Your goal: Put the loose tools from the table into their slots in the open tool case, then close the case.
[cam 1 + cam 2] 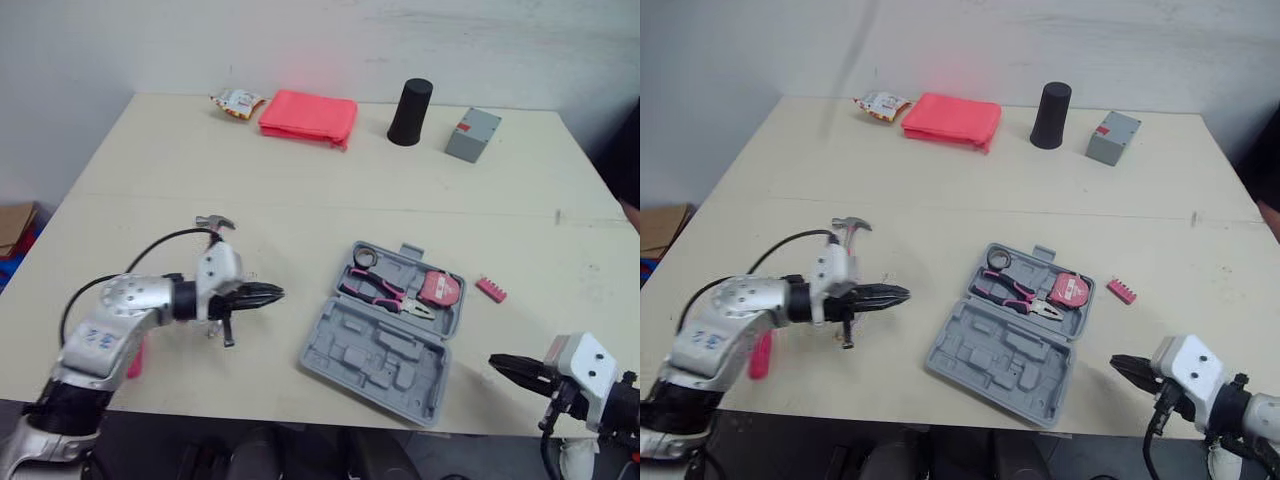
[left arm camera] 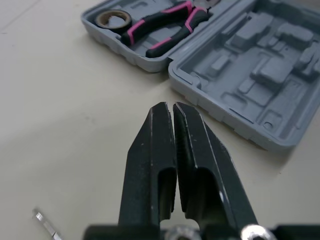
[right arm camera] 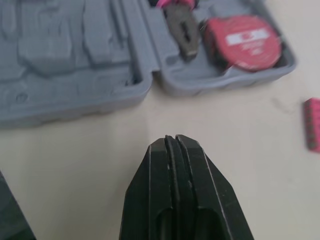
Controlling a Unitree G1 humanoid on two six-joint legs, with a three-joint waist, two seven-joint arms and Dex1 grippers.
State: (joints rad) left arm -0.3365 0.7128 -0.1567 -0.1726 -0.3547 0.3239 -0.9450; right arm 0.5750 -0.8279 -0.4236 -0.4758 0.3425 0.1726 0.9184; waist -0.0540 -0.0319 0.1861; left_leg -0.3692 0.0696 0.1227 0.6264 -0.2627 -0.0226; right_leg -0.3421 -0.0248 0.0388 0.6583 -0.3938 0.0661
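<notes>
**A:** Where does the job stand?

**B:** Partway, I'd judge. The open grey plastic tool case (image 1: 352, 352) lies on the pale worktop (image 1: 300, 170). Its far half holds the pink-and-black pliers (image 1: 385, 292), a round red tape measure (image 1: 438, 288) and a dark tape roll (image 1: 364, 257). The near half's slots are bare.

**A:** And the loose tools?

**B:** A steel-headed hammer (image 1: 214, 225) lies well to the left of the case, and a pink-handled tool (image 1: 760, 355) lies farther left. A small red bit holder (image 1: 491, 289) sits just to the right of the case.

**A:** And the arms?

**B:** The left arm is bent at the elbow. The left jaws are pressed together on nothing and point level towards the case, with the hammer beside the wrist. The right jaws are also pressed together and empty, low at the case's near right corner and aimed at it.

**A:** What comes next?

**B:** Probably the left jaws move right, towards the case's left edge.
</notes>
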